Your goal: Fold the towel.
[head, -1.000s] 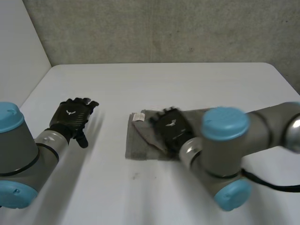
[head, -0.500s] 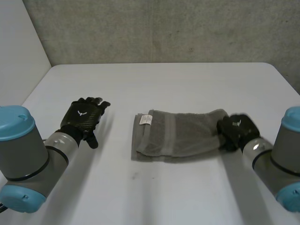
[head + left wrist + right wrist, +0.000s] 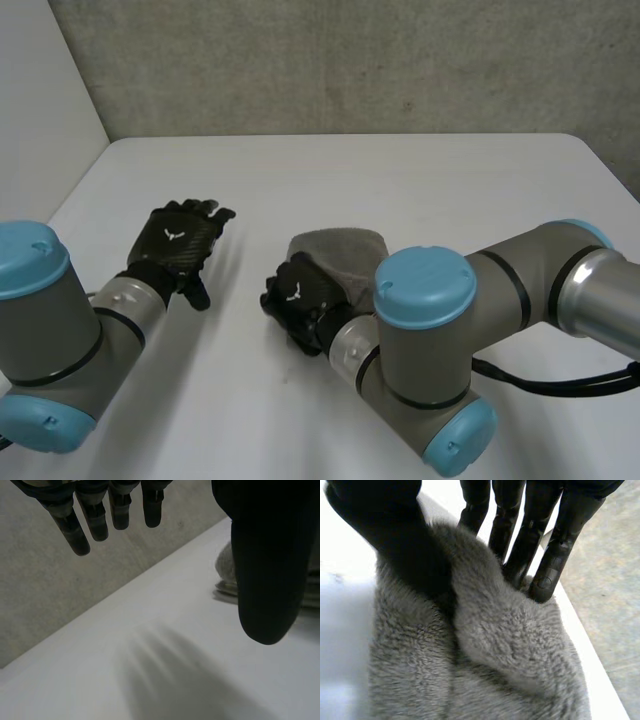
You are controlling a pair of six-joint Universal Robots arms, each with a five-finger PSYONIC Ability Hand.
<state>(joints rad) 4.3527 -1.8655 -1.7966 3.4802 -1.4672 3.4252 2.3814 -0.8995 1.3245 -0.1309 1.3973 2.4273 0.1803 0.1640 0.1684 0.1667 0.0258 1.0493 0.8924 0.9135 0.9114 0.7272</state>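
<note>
The grey towel (image 3: 341, 250) lies mid-table as a short, humped bundle. My right hand (image 3: 298, 292) is at its left end, the right arm reaching across in front of it and hiding much of the cloth. In the right wrist view the thumb (image 3: 395, 530) and the fingers (image 3: 540, 555) pinch a raised ridge of the towel (image 3: 495, 645) between them. My left hand (image 3: 178, 243) hovers over bare table to the left of the towel, fingers straight and spread, holding nothing. The left wrist view has that hand's thumb (image 3: 265, 555) in front of a rounded towel edge (image 3: 226, 565).
The white table (image 3: 400, 170) runs back to a grey wall. A white side wall stands along its left edge. Bare tabletop lies behind the towel and between the two hands.
My right hand has swung from the towel's right end over to its left end with cloth in its grip, so the long flat towel is now a short hump. The left hand has hardly moved.
</note>
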